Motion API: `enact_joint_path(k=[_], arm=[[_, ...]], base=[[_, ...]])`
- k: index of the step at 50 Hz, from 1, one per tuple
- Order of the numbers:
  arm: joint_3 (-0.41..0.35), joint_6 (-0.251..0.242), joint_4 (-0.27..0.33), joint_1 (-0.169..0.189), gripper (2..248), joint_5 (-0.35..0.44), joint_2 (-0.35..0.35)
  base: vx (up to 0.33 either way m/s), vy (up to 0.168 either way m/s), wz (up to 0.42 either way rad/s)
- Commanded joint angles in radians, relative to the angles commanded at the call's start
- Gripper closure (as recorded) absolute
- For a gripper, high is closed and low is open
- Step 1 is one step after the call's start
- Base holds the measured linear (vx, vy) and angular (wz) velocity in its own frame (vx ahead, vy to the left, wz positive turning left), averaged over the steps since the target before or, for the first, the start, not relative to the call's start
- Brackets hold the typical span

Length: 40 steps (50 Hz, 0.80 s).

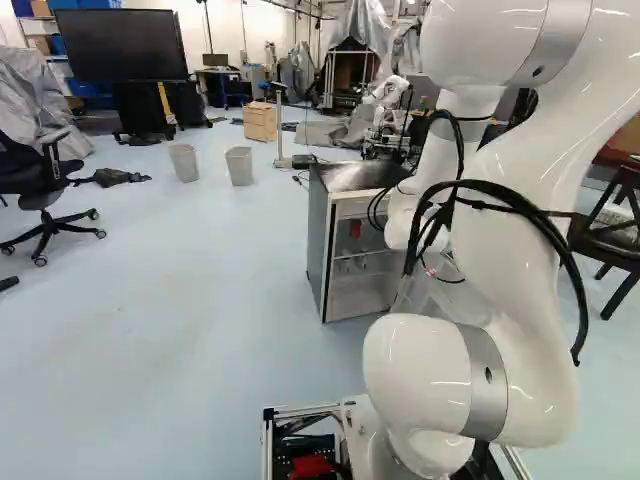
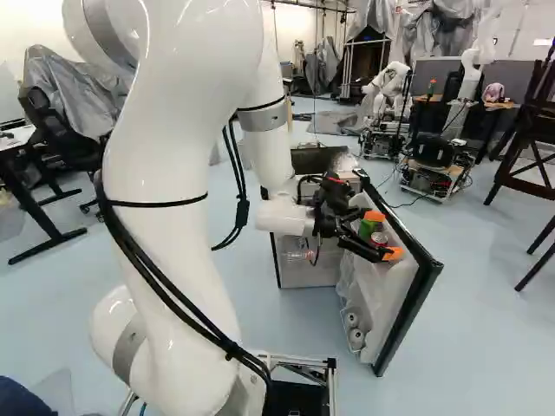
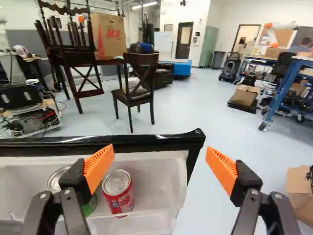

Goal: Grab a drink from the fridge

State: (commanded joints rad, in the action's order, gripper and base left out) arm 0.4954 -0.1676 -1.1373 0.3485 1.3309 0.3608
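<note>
The gripper [image 3: 160,167] stands spread, holding nothing — 1 finger hovers by the red can [image 3: 117,191] and green can [image 3: 89,208], probably to slip between them. Both sit in the door shelf [image 3: 156,171], reachable because the fridge door [image 2: 409,317] hangs open.

Wrist view: a finger of the gripper [image 2: 383,235] partly hides the green can [image 3: 89,208], while the fridge door [image 3: 146,143] and a cardboard box [image 3: 298,191] are cut off by the view's edges. Left base view: the arm [image 1: 510,210] conceals the gripper and part of the fridge [image 1: 318,240]; an office chair [image 1: 25,180] is truncated at the left edge.
</note>
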Motion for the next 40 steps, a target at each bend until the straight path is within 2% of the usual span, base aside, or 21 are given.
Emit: enact_joint_path(k=[19, 40], arm=[[-0.036, 0.000, 0.200, 0.014, 3, 0.000, -0.026], [-0.041, 0.000, 0.421, 0.016, 3, 0.000, -0.029]], base=[[0.000, 0.000, 0.000], [0.000, 0.000, 0.000]])
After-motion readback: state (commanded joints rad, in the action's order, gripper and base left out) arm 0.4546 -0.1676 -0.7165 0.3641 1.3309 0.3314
